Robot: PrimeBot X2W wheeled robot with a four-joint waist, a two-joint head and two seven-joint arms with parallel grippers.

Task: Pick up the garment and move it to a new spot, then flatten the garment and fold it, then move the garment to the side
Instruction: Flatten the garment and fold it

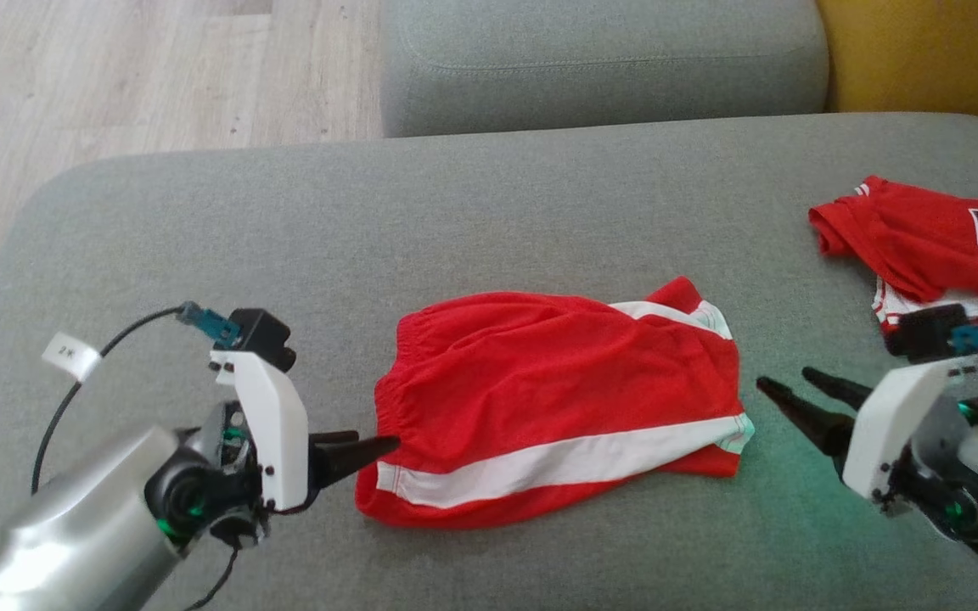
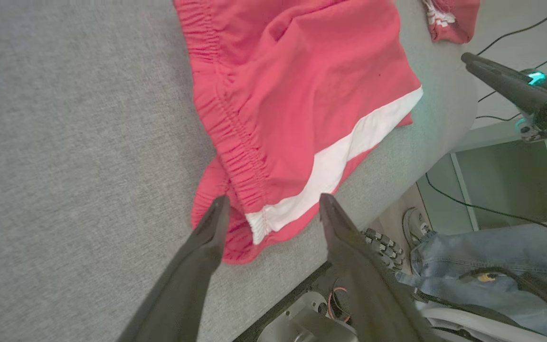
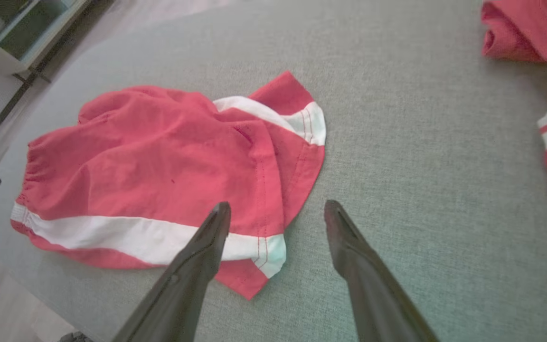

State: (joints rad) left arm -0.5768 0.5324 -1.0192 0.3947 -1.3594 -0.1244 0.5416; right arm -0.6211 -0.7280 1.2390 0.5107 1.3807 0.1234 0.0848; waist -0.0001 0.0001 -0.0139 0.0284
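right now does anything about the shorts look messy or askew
Yes. The red shorts are folded unevenly: one leg hem pokes out past the top layer at the far right corner, and the cloth is rumpled. A red jersey lies crumpled further right.

My head camera looks down from high above. It sees my left gripper, my right gripper and the red shorts between them on the grey sofa seat. My left wrist camera sits low and close behind my fingers, looking at the shorts' stretchy end just past my tips. My right wrist camera looks, close up, at the other end. All three see the shorts.
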